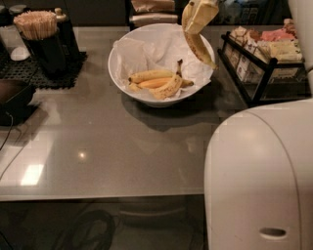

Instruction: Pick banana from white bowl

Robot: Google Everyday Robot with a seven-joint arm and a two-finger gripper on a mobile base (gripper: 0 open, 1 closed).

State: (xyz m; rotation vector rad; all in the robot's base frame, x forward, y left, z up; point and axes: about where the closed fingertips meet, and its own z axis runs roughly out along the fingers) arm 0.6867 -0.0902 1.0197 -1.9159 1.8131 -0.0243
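Observation:
The white bowl [115,68], lined with crinkled white paper, stands at the back middle of the grey table. My gripper [200,13] is above the bowl's right rim, at the top edge of the view. It is shut on the banana [199,46], a long speckled one that hangs down from the fingers, clear of the bowl, its dark tip over the rim. Three other bananas lie in the bowl: a yellow one [149,74], a slim orange-tinted one [155,83] and a short speckled one [169,88].
A black rack of wrapped packets [264,58] stands right of the bowl. A black holder of wooden sticks [40,36] on a black mat is at the back left. A dark object [12,97] sits at the left edge. My white arm [259,176] fills the lower right.

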